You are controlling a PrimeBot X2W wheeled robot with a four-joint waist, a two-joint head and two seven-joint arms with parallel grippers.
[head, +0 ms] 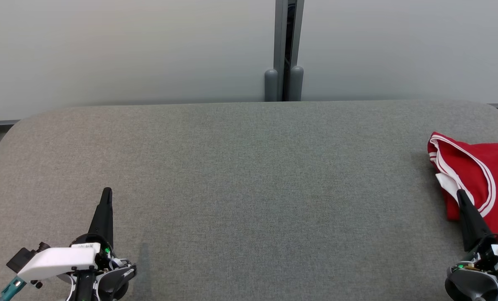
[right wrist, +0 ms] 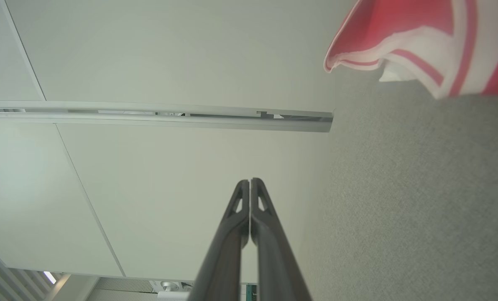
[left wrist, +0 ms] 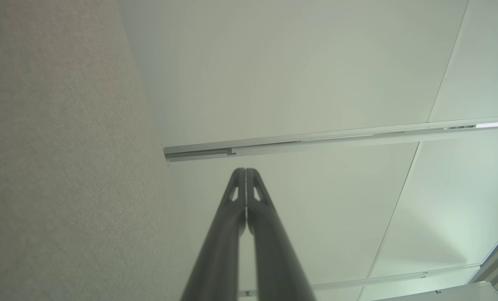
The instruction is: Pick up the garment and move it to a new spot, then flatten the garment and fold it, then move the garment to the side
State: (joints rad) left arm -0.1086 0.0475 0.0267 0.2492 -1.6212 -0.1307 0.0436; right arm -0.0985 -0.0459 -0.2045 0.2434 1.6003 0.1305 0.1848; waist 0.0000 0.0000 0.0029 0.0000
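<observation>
We see the red jersey (head: 485,173) on the desk (head: 249,188) just ahead of our right end effector (head: 460,193), pinched together and empty, as is the far-off left end effector (head: 106,191).

The table (head: 249,175) is wide and covered in a grey, felt-like cloth with a fine weave, and its two far corners are rounded off. The surface looks flat and even, a shade paler toward the far edge. Over at the right side lies the garment (head: 485,175), red with white stripes along its hems. It rests straight on the cloth in a fairly flat, smooth folded bundle, and runs out past the right edge of the head view. A small white patch shows at its near left edge, perhaps a label or lining.
</observation>
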